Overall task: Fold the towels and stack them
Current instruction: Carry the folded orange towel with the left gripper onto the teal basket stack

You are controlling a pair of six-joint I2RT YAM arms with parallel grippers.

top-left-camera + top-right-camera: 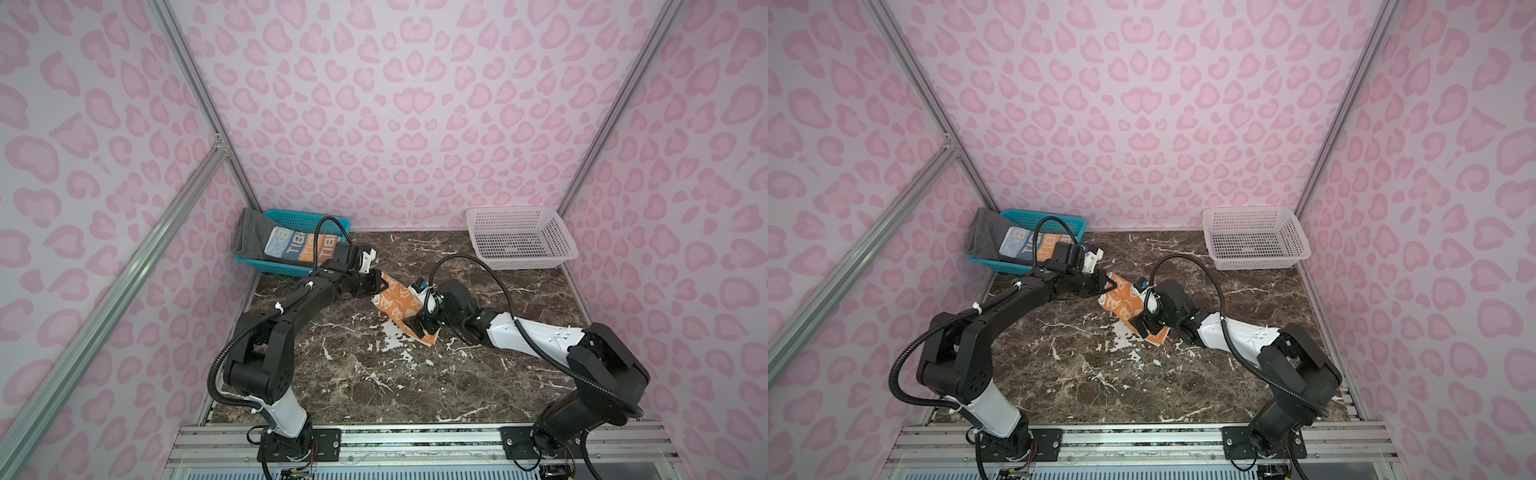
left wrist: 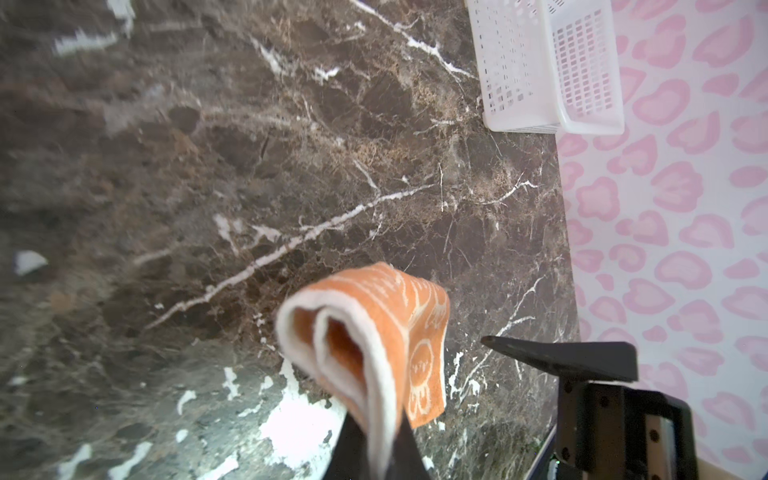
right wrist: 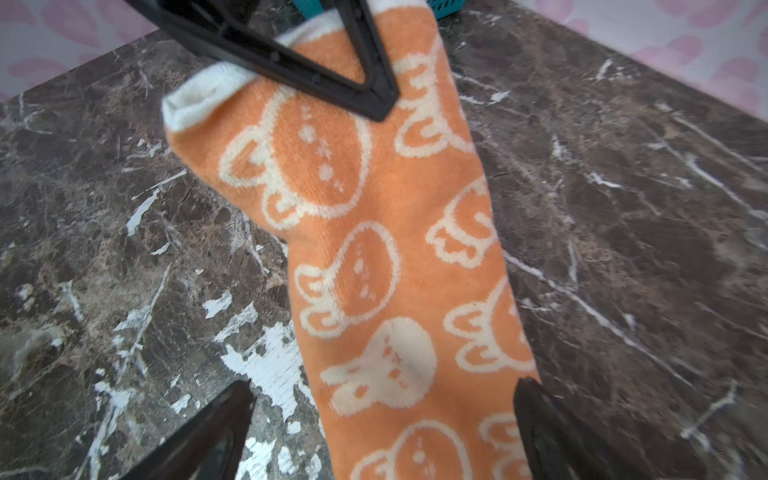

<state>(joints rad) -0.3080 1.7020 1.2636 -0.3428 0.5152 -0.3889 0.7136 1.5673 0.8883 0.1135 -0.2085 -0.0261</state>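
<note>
Orange towel (image 3: 374, 249), white cartoon faces, apparently folded

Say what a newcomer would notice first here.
The orange towel with white cartoon faces is held up over mid-table, stretched between both arms. The left gripper is shut on its far end, and the right gripper stands open over the near end. At back left, a blue basket holds the grey towel and the multicolour lettered towel; a white basket sits at back right.
</note>
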